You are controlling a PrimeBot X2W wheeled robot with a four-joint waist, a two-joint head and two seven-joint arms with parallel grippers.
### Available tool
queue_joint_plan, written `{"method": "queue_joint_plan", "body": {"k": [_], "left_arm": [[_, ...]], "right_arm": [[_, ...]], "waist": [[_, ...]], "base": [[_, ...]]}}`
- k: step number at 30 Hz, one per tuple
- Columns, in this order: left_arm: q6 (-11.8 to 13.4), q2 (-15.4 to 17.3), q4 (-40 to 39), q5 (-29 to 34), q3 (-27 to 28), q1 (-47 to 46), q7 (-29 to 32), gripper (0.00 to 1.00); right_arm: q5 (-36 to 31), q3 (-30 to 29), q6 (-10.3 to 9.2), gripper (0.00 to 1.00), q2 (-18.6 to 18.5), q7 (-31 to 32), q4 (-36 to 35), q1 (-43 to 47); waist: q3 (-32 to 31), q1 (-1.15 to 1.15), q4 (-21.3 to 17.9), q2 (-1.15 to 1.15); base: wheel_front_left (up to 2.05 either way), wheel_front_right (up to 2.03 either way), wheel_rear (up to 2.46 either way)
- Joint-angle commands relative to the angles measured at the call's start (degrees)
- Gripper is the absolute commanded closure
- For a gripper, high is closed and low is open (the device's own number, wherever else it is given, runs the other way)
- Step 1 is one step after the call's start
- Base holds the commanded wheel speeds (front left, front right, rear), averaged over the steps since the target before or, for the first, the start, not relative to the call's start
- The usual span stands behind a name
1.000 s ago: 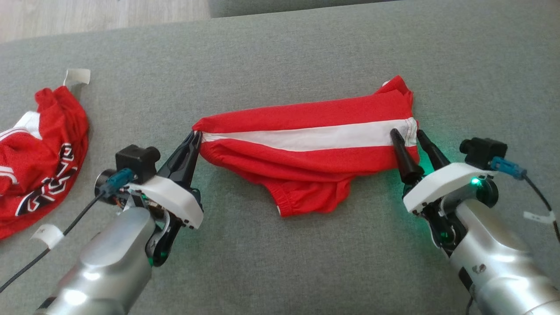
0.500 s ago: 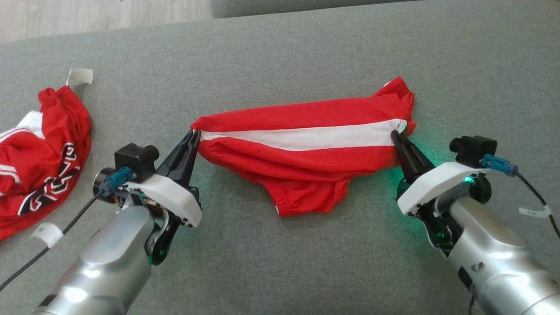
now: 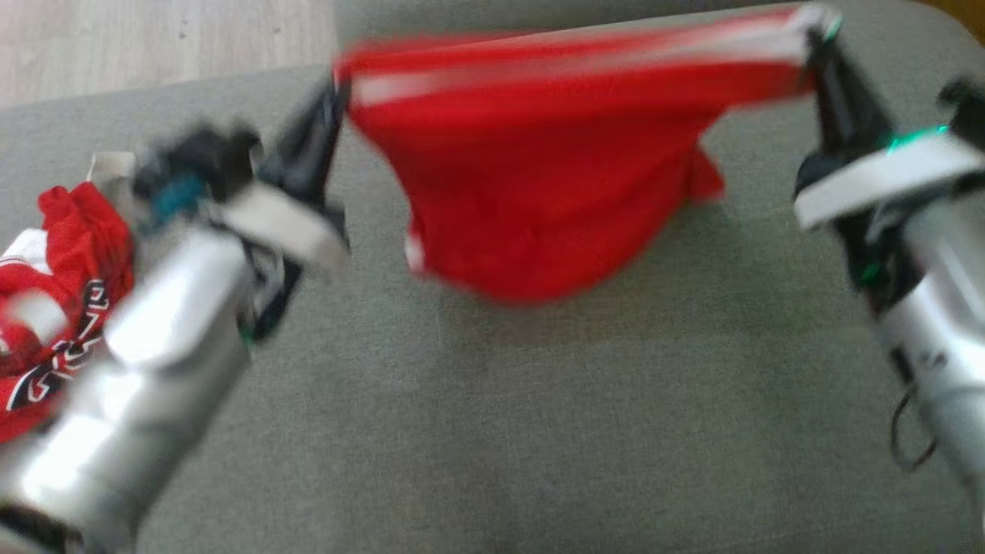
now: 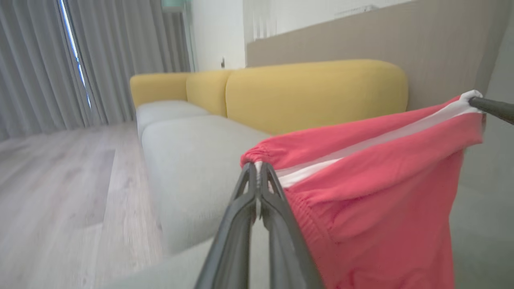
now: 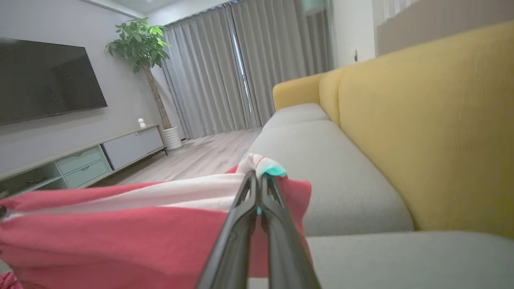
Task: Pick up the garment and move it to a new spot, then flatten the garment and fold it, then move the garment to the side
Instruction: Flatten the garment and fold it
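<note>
Over the grey sofa seat [image 3: 539,431], in the blurred head view, the red garment [image 3: 554,185] with its white stripe hangs stretched between both arms. The left gripper [image 3: 336,96] pinches its left end and the right gripper [image 3: 817,42] its right end. The middle sags toward the cushion, and blur hides whether it touches. A second red jersey [image 3: 73,238] lies crumpled at the seat's left edge.

From the left wrist, the two dark fingers are clenched together on the elastic corner, with the cloth draping away to the right. A yellow backrest [image 4: 313,92] stands behind.

From the right wrist, the fingers are pressed tight on the white-tipped corner, the garment spreading left, with a television [image 5: 44,76] and a plant [image 5: 138,36] beyond
</note>
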Motion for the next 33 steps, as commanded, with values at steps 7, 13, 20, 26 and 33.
{"method": "queue_joint_plan", "body": {"k": [7, 13, 20, 26, 33], "left_arm": [[-0.7, 1.4, 0.8, 5.3, 5.2, -21.9, -0.7, 1.0], [-1.5, -2.5, -1.8, 10.0, 12.6, -28.2, -0.7, 1.0], [-4.1, -6.0, -1.1, 12.0, 13.6, -13.0, -0.7, 1.0], [-4.3, -7.4, -4.6, 12.8, 15.3, 4.3, -0.7, 1.0], [-4.4, -7.0, -8.7, 14.6, 14.2, 22.2, -0.7, 1.0]], "right_arm": [[-5.9, -2.0, -0.04, 1.0, -2.5, -0.8, 0.1, -19.3], [-13.3, -8.5, -0.04, 1.0, -1.3, -0.8, 0.7, -28.0], [-15.8, -8.4, -0.04, 1.0, 0.1, -0.8, 4.8, -16.2], [-14.4, -8.3, -0.04, 1.0, -0.3, -0.8, 4.9, -2.9], [-14.5, -8.8, -0.04, 1.0, -0.9, 0.9, 1.4, 12.2]], "waist": [[5.2, 0.0, -1.0, 0.0], [11.0, 0.0, -0.7, 0.0], [13.0, 0.0, -0.8, 0.0], [10.6, 0.0, -1.5, 0.0], [4.9, 0.0, -1.9, 0.0]], "base": [[0.0, 0.0, 0.0], [0.0, 0.0, 0.0], [0.0, 0.0, 0.0], [0.0, 0.0, 0.0], [0.0, 0.0, 0.0]]}}
